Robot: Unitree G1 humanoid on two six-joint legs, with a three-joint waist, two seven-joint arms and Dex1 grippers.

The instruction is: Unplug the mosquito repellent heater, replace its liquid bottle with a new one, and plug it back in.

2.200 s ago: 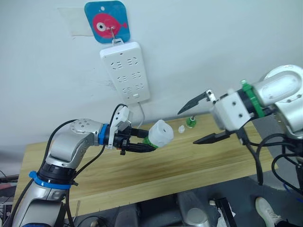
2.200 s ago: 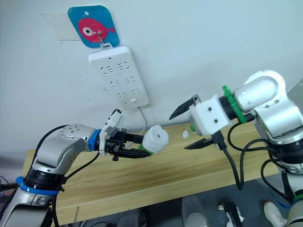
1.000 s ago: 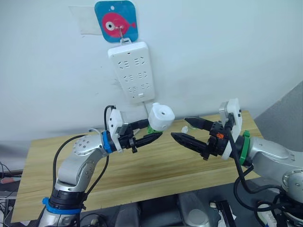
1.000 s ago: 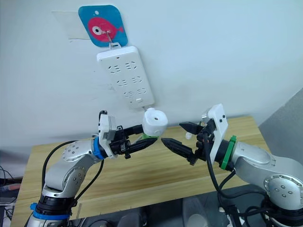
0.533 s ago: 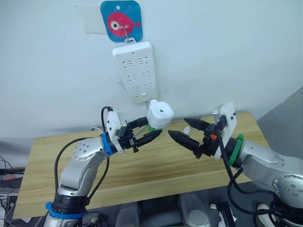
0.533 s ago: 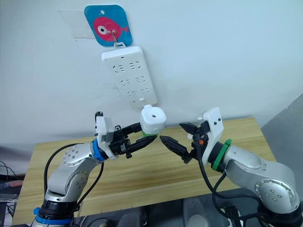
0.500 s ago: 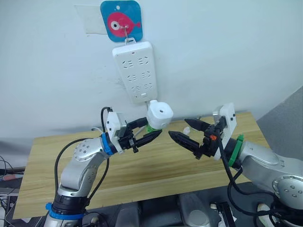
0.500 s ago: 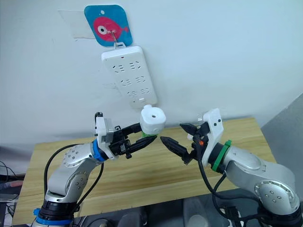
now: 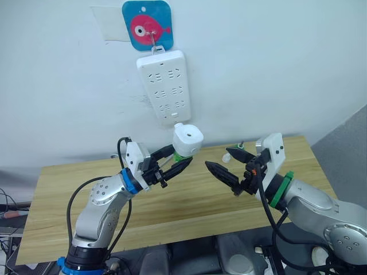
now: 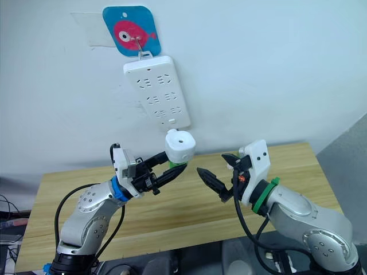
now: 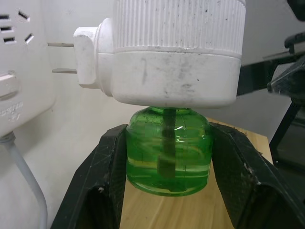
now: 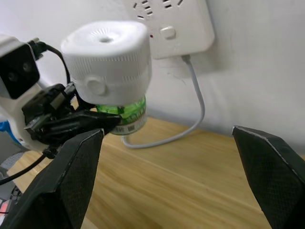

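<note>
Compared with half a second ago, the left gripper (image 9: 176, 162) has carried the mosquito repellent heater (image 9: 187, 139) slightly toward the robot's left and a little lower, so the unit now sits just below the lower end of the power strip (image 9: 167, 86) on the wall. The right gripper (image 9: 227, 164) has drawn back slightly toward the robot's right, widening the gap between it and the heater.

Left gripper: fingers clenched on the green liquid bottle (image 11: 167, 157) screwed into the underside of the heater, one black finger on each side of the bottle. The heater is held upright in the air above the wooden table (image 9: 172, 212), vent hole facing up. In the left wrist view, its two plug prongs (image 11: 62, 57) point toward the strip face and stand just short of it, not inserted.

Right gripper: fingers spread, grasping nothing, tips pointing toward the heater and well apart from it.

Clearances: the strip hangs from a hook on a blue fish plaque (image 9: 147, 25); its white cable (image 12: 190, 119) runs down the wall behind the heater. Open tabletop lies under and between both grippers. A small white item (image 9: 227, 156) rests near the table's far edge, by the upper right finger.
</note>
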